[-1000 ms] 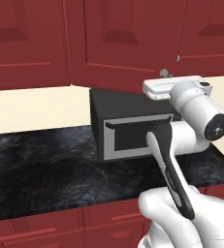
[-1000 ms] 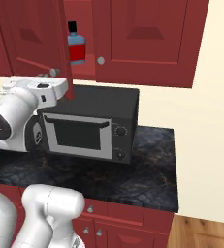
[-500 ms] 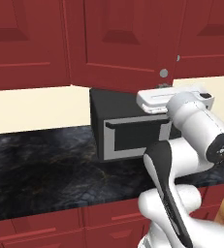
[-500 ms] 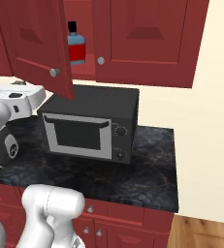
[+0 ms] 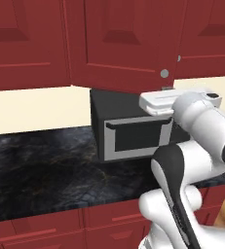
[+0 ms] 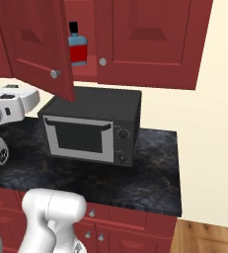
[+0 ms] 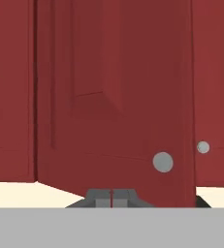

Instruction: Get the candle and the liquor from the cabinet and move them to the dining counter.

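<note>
Hand view: cabinet (image 7: pixel 118 87) door above seemingly closed jaws, apart.

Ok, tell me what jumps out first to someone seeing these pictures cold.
The cabinet door hangs swung open above the black microwave, and the liquor stands on the red shelf just behind it. In the hand view the gripper points at that door with its fingertips together, just below the silver knob.

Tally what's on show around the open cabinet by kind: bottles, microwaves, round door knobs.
Liquor bottle: 1
Microwave: 1
Round silver knobs on the wall cabinet doors: 2
Total: 4
</note>
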